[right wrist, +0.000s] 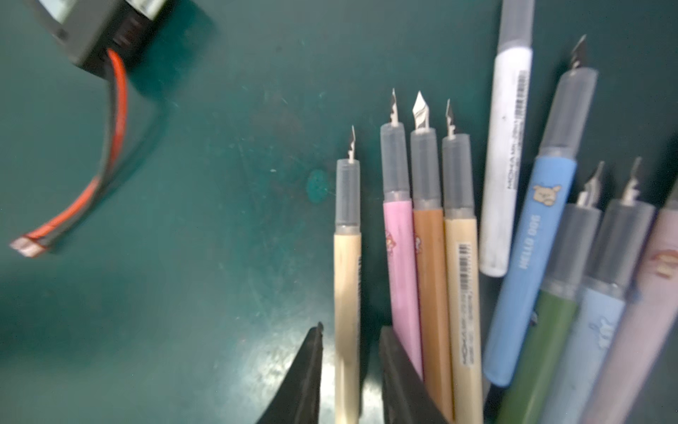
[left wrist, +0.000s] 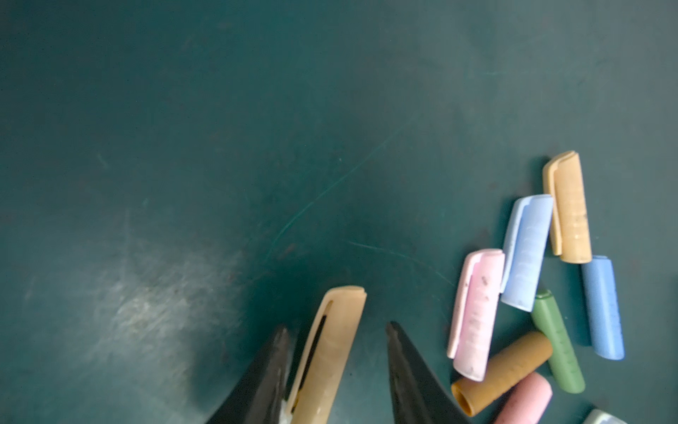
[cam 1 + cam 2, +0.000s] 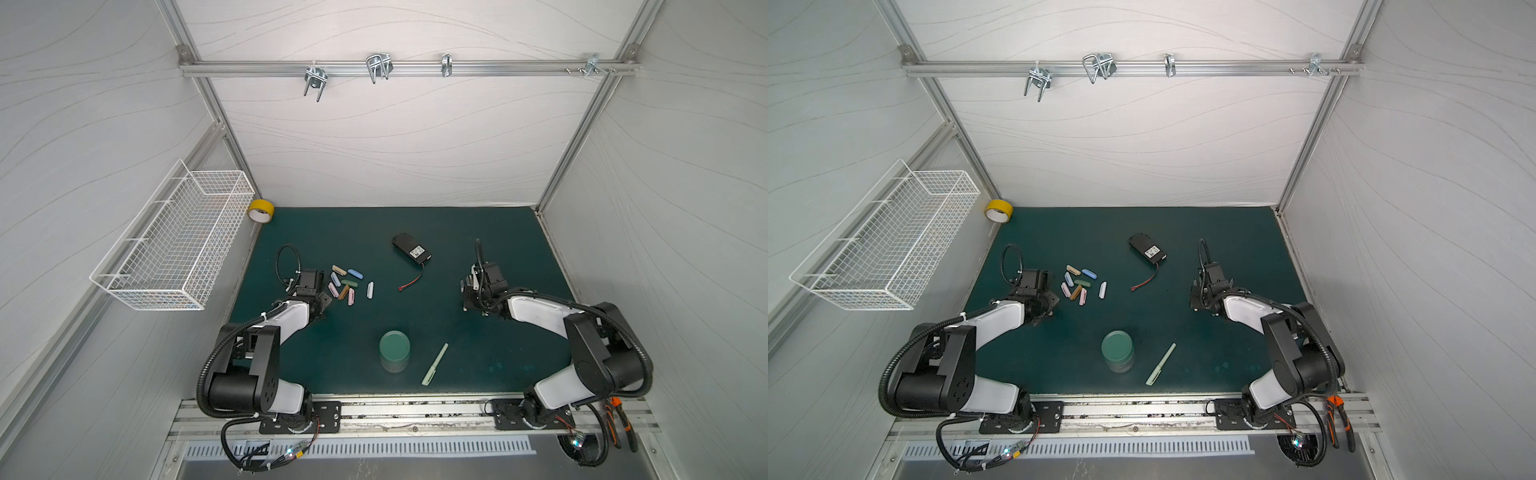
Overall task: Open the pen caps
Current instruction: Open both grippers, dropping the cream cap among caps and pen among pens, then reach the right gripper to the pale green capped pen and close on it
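Observation:
A cream pen cap (image 2: 332, 352) lies between the parted jaws of my left gripper (image 2: 337, 326), close against one finger and with a gap to the other. Several loose pen caps (image 2: 524, 253) in pink, blue, tan and green lie in a pile beside it, and the pile (image 3: 347, 284) shows in both top views right of the left gripper (image 3: 322, 301). My right gripper (image 1: 352, 326) is open astride a cream uncapped pen (image 1: 346, 275), with gaps on both sides. Several more uncapped pens (image 1: 429, 257) lie alongside. One green pen (image 3: 434, 364) lies capped near the front.
A black battery pack (image 3: 411, 249) with a red wire lies at mid-back. A round green container (image 3: 394, 350) stands front centre. Yellow tape (image 3: 260, 211) sits in the back left corner. A white wire basket (image 3: 174, 237) hangs on the left wall, and pliers (image 3: 621, 424) lie front right.

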Motion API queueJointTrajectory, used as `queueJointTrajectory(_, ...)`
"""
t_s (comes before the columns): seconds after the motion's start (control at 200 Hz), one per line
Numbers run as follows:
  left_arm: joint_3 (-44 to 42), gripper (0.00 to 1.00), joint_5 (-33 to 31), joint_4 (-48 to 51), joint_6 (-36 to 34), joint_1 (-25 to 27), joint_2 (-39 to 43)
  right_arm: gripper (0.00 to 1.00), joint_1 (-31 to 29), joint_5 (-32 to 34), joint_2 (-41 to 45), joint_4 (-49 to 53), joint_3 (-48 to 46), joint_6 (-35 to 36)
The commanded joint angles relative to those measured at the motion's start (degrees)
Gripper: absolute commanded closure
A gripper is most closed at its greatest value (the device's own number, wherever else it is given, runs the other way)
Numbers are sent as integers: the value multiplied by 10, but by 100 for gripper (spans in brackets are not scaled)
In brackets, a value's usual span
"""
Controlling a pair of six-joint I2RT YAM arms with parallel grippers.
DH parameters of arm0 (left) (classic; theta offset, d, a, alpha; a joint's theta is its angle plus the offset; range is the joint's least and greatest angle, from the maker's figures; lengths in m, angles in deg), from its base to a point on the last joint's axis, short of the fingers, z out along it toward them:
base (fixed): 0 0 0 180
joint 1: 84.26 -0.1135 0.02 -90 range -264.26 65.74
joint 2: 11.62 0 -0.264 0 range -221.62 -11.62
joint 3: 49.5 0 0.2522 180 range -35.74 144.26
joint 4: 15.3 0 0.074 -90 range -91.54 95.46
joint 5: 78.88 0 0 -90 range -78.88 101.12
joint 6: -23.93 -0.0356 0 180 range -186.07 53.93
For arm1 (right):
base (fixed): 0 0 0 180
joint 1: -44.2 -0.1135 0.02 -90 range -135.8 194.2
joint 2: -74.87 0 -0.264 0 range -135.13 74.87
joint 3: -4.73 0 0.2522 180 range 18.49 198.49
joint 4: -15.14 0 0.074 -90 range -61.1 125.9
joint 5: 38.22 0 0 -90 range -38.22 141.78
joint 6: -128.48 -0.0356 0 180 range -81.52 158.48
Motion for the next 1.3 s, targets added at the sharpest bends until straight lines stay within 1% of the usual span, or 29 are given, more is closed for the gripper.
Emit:
queueJointTrajectory(0.0, 11, 51, -3, 13, -3, -3, 18, 66, -2, -16, 48, -32, -15, 14)
queueJointTrajectory(0.06, 8, 48, 1, 12, -6, -3, 29, 64, -8, -16, 73, -41, -25, 26)
queueJointTrajectory(0.115, 5, 46, 5, 11, -11, 1, 41, 59, -16, -20, 98, -50, -35, 40)
queueJointTrajectory(0.18, 1, 43, 7, 7, -23, 11, 61, 56, -26, -25, 128, -59, -45, 63)
queueJointTrajectory(0.225, 0, 42, 7, 8, -31, 22, 78, 50, -35, -31, 149, -64, -50, 81)
queueJointTrajectory(0.26, 0, 41, 5, 8, -40, 34, 92, 45, -41, -32, 166, -66, -54, 89)
queueJointTrajectory(0.295, 0, 40, 0, 9, -49, 49, 109, 43, -46, -33, 180, -69, -56, 92)
queueJointTrajectory(0.415, -1, 41, -7, 0, -79, 116, 165, 42, -51, -72, 224, -81, -62, 108)
queueJointTrajectory(0.545, 5, 42, 28, 4, -87, 166, 224, 41, -51, -94, 287, -37, -33, 121)
queueJointTrajectory(0.615, 23, 42, 39, 42, -93, 184, 257, 34, -51, -96, 324, -29, -19, 132)
queueJointTrajectory(0.7, 34, 41, 66, 87, -107, 189, 301, 31, -51, -121, 358, -53, -19, 176)
queueJointTrajectory(0.735, 37, 40, 81, 102, -113, 189, 317, 29, -51, -134, 368, -67, -21, 199)
queueJointTrajectory(0.83, 36, 34, 138, 129, -127, 189, 349, 20, -51, -194, 376, -81, -26, 304)
queueJointTrajectory(0.865, 33, 34, 161, 133, -128, 189, 356, 20, -48, -227, 372, -73, -25, 340)
queueJointTrajectory(0.925, 24, 33, 195, 136, -128, 189, 366, 20, -47, -290, 361, -59, -25, 427)
queueJointTrajectory(0.955, 16, 33, 206, 135, -124, 189, 374, 20, -47, -323, 355, -46, -24, 476)
queueJointTrajectory(1.0, 3, 33, 219, 130, -119, 190, 384, 19, -48, -355, 346, -21, -15, 539)
queueJointTrajectory(1.05, -13, 33, 231, 119, -112, 189, 397, 19, -51, -386, 334, 24, 4, 618)
queueJointTrajectory(1.105, -27, 33, 243, 109, -105, 192, 407, 19, -54, -434, 318, 124, 38, 749)
queueJointTrajectory(1.15, -39, 33, 251, 100, -98, 193, 413, 19, -60, -448, 305, 212, 68, 837)
queueJointTrajectory(1.225, -46, 34, 255, 102, -96, 194, 415, 19, -66, -437, 275, 318, 121, 913)
queueJointTrajectory(1.295, -52, 34, 266, 108, -98, 194, 415, 20, -72, -435, 242, 368, 158, 965)
